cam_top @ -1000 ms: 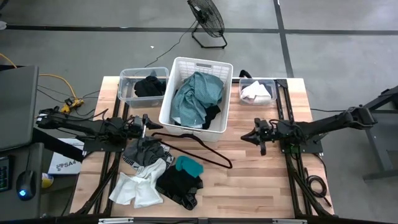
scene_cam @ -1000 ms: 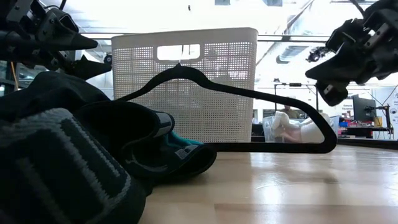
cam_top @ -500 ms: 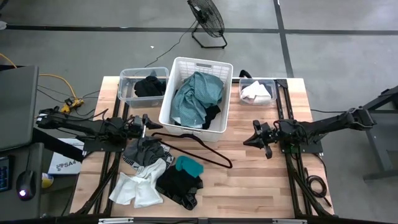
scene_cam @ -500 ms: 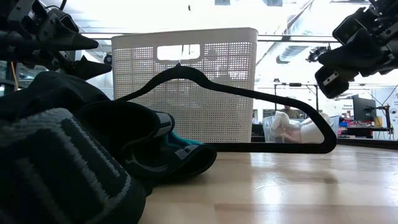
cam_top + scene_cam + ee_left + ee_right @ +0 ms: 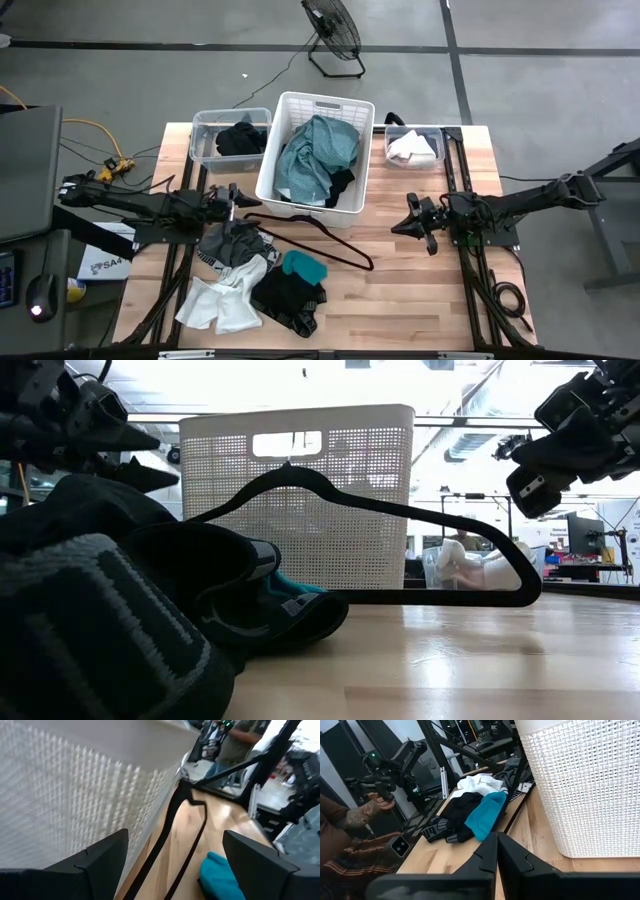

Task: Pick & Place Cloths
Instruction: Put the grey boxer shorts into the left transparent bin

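High view, left gripper [image 5: 240, 200] wide open, empty, right gripper [image 5: 397, 226] closed, empty

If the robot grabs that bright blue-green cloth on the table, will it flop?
Probably yes. The small bright teal cloth lies crumpled over the black garment, so it looks soft and would likely droop. It is small, so it is probably light, and it might drag that garment along.
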Tool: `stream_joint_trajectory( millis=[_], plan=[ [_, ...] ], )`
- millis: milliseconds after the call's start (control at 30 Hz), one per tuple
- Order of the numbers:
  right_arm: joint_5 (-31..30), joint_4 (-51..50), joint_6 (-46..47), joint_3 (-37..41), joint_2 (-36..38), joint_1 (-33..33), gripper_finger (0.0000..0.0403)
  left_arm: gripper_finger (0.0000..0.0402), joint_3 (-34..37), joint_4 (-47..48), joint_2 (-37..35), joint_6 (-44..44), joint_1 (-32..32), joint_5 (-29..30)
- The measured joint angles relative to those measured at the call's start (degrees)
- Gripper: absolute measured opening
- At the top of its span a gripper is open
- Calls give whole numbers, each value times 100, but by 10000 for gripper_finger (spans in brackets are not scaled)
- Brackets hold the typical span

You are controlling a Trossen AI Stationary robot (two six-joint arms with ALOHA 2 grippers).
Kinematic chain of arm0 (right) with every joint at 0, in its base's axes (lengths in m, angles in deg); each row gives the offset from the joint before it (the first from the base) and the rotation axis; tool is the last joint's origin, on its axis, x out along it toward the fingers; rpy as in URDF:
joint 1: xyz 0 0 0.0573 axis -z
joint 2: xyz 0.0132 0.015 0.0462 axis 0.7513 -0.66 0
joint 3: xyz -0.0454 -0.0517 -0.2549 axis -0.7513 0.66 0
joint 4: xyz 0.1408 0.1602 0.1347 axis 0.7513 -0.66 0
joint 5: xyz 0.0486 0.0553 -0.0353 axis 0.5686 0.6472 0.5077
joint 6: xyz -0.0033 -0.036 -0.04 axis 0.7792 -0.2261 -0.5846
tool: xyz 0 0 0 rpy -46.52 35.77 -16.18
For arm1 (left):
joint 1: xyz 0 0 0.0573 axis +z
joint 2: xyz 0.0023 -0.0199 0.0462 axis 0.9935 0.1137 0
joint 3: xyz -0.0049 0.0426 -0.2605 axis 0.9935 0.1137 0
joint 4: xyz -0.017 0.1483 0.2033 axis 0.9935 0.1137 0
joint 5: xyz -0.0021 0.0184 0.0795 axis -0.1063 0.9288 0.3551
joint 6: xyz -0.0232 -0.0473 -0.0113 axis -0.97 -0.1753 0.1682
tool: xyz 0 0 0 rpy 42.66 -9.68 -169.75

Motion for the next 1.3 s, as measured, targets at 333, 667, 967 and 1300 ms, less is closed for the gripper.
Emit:
stream_joint_trajectory(
  millis=[333, 667, 967, 1300],
  plan=[
    [0, 0, 0, 2, 0, 0, 3, 319, 0, 184, -1, -431, 0, -44],
    [0, -3, 0, 4, 0, 1, 3, 319, -702, 1563, 6, -594, -4, -45],
    [0, -15, 0, 7, -2, 0, 3, 319, -1803, 3616, 4, -542, -2, 48],
    [0, -18, 0, 7, -2, 1, 3, 319, -2420, 5706, 263, -2093, -2, -27]
  ],
)
